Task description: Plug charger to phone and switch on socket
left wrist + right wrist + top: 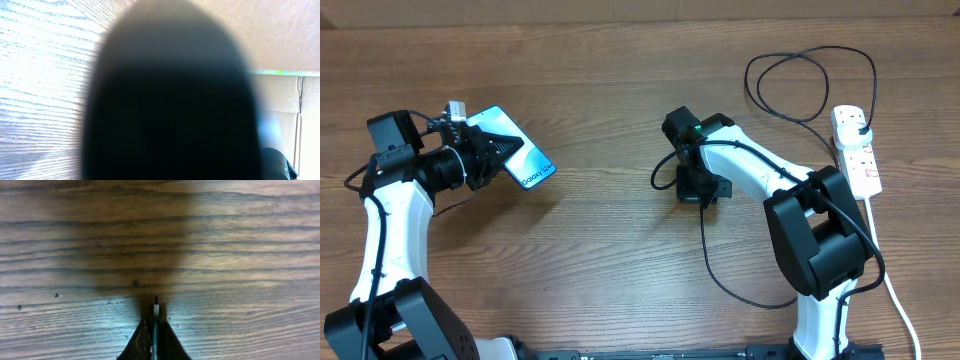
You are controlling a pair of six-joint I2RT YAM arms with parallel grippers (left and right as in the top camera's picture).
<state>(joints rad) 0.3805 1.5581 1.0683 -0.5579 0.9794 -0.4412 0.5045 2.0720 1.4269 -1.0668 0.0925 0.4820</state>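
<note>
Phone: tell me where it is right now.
Overhead view, left side: the phone is held near its middle by the left gripper, far across from the socket at the right edge.

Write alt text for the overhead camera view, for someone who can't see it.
Over a wooden table, the left gripper holds the phone, screen lit blue, while the right gripper pinches the charger cable at mid-table. The cable's black plug sits in the socket at the right edge.
</note>
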